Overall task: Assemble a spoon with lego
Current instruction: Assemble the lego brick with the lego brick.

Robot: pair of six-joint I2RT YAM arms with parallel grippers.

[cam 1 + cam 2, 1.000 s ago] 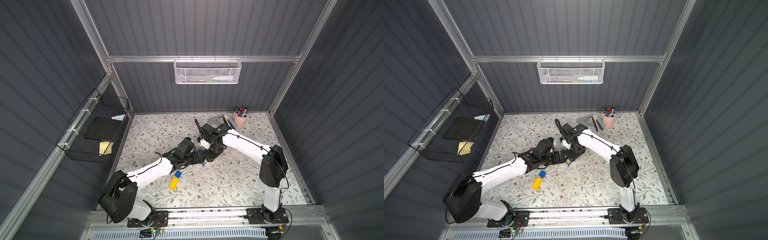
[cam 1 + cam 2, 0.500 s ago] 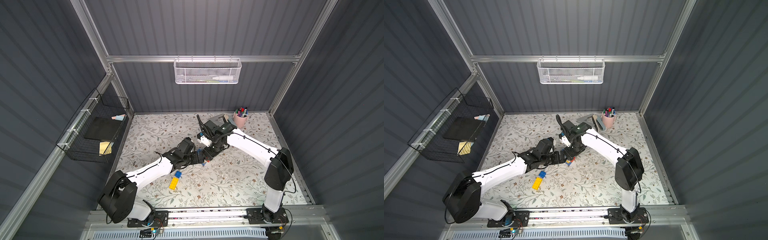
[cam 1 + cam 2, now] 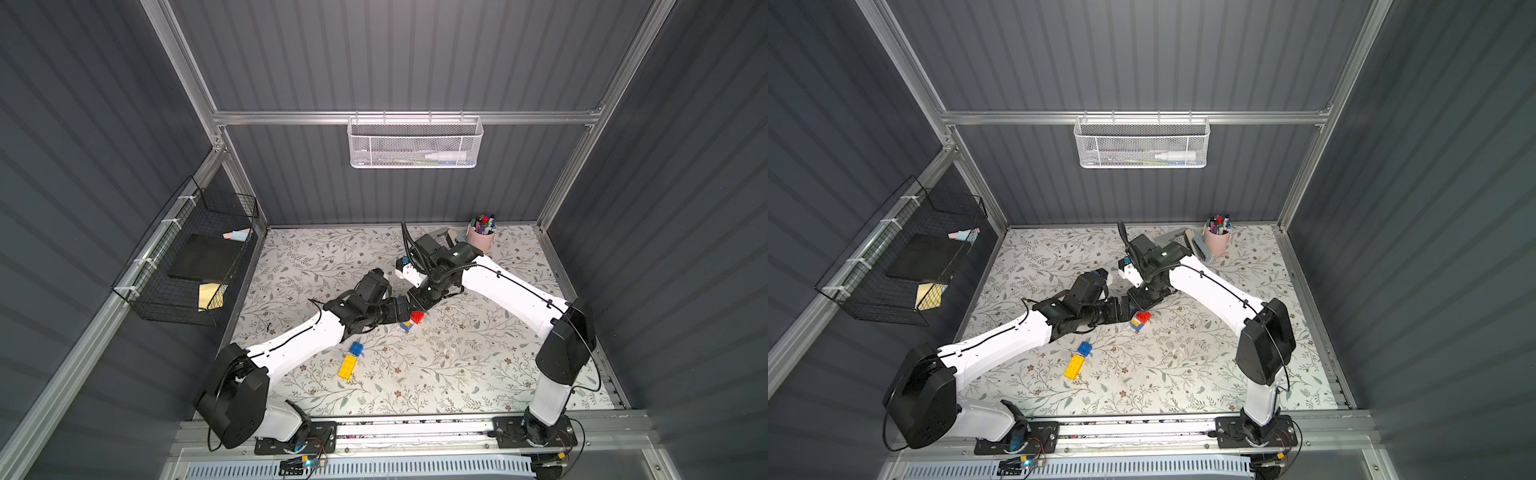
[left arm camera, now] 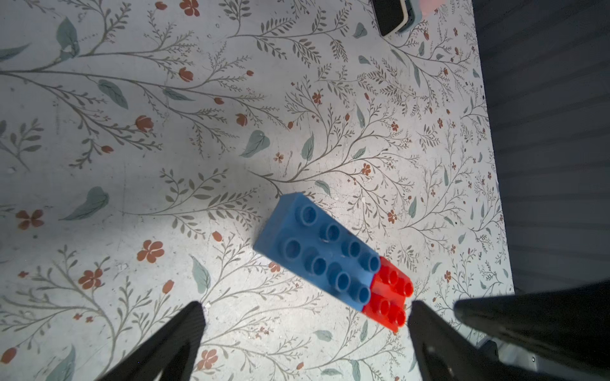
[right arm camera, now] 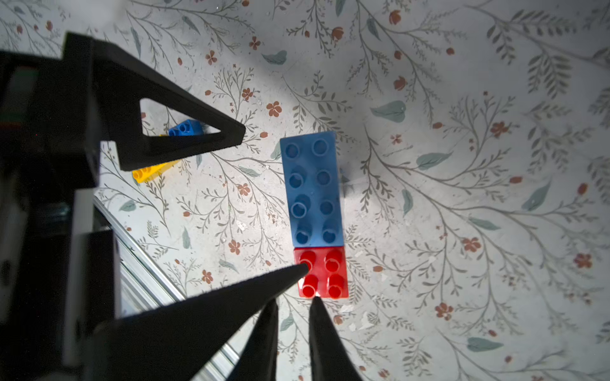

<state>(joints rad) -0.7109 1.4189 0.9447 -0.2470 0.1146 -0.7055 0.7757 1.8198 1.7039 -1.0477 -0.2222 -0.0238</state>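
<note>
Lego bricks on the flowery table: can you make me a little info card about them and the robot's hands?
Middle piece: long blue brick and red brick, end to end
Loose bricks: yellow brick, small blue brick, close together
Left gripper: wide open, holding nothing
Right gripper: nearly closed, empty, tips by the red brick

Both top views sit high over the front edge, angled down toward the back wall, whole table (image 3: 457, 374) in frame. Wrist cams are close, facing down, and both catch the joined blue brick (image 4: 317, 254) and red brick (image 5: 321, 273).
</note>
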